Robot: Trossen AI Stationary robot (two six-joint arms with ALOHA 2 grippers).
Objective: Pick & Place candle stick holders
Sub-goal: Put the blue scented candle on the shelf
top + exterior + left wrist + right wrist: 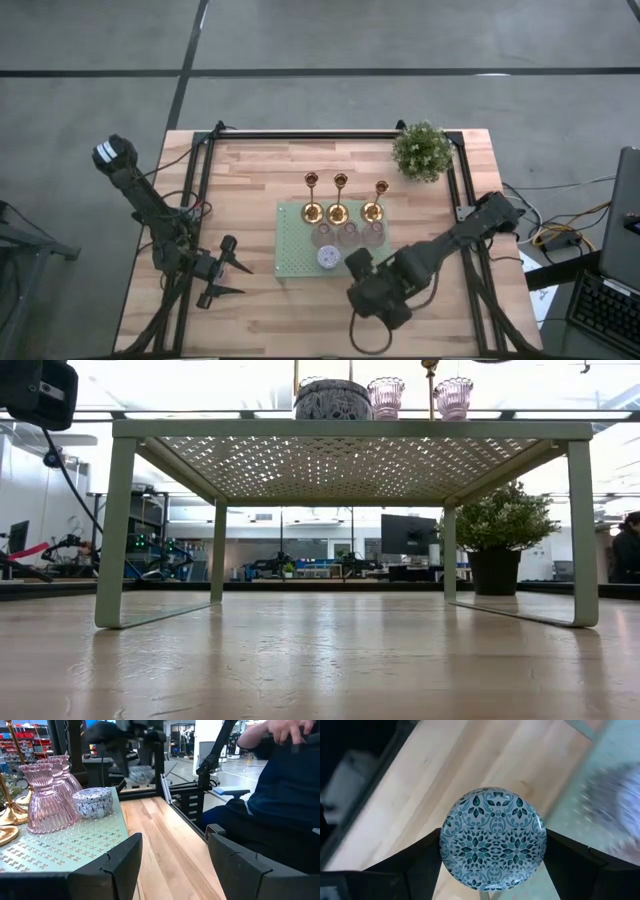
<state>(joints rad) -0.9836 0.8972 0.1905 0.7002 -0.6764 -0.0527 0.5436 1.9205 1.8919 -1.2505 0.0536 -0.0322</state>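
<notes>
Your desk (260, 310) carries a pale green perforated stand (295, 262) near its middle, and that raised stand is where the candle holders are gathered, which suggests it serves as the collecting spot for the task. Along its far edge stand three slim gold holders (340, 200) in a row, upright on their round bases, likely kept at the back so their tall stems do not block a reach from the near side. Just in front of them sit three ribbed pink glass holders (348, 235), and nearer still a squat round patterned holder (328, 257) rests on the stand's near part. A potted plant (422, 150) sits at the far right corner, well apart from the work. Your right arm reaches in from the right, and the right pincer (492, 870) is clenched around a round blue-and-white patterned lid or holder (493, 840), gripping it by its sides so the flat face stays level; it hangs over bare wood just beside the stand's near right corner, so I judge it is mid-carry. Your left pincer (172, 865) waits released, high over the desk on the left, pointing toward the stand and well clear of the right arm's path.
</notes>
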